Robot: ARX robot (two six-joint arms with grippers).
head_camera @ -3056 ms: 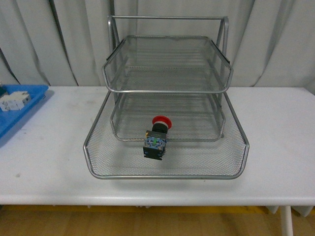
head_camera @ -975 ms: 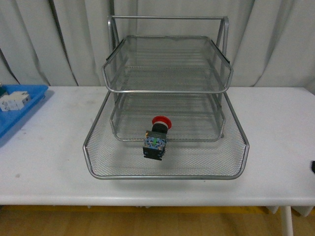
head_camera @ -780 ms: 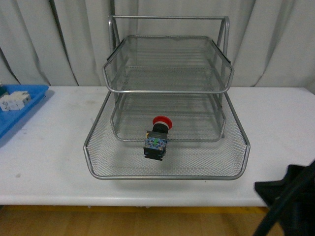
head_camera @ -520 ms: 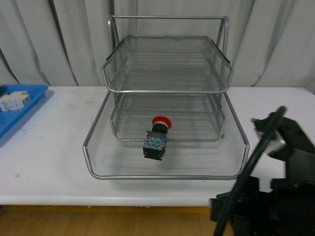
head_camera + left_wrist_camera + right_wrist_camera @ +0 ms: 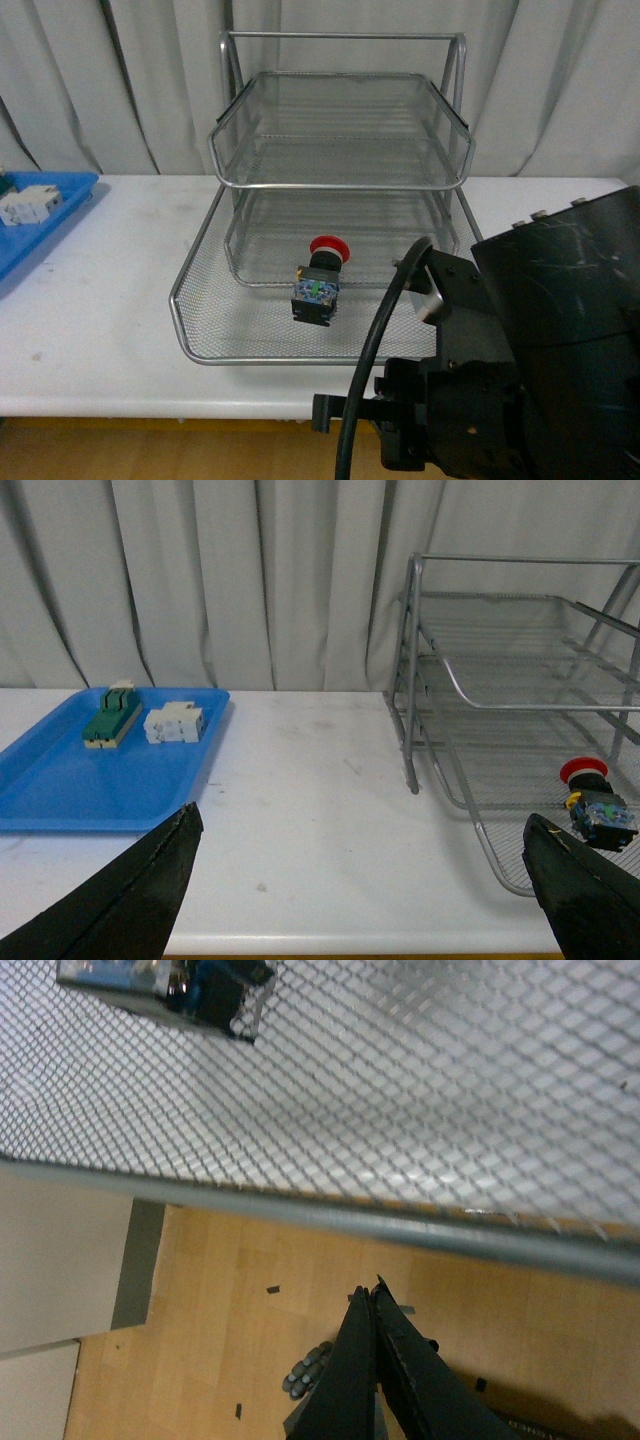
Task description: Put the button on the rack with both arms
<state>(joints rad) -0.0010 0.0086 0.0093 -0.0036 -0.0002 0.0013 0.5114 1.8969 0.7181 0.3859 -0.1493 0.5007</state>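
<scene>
Though near the rack (image 5: 300, 1215), right tool (image 5: 366, 1300) clenched on nothing; left tool (image 5: 360, 818) spread wide, likewise empty.

R arm (image 5: 560, 300) hides rack (image 5: 340, 186) front-right corner; button (image 5: 160, 985) cut off in R wrist view.

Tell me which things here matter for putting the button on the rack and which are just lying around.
For the job: button, lying in the middle tier; rack; left gripper; right gripper.
Lying about: blue tray, holding white terminal block and green-and-cream component.
</scene>
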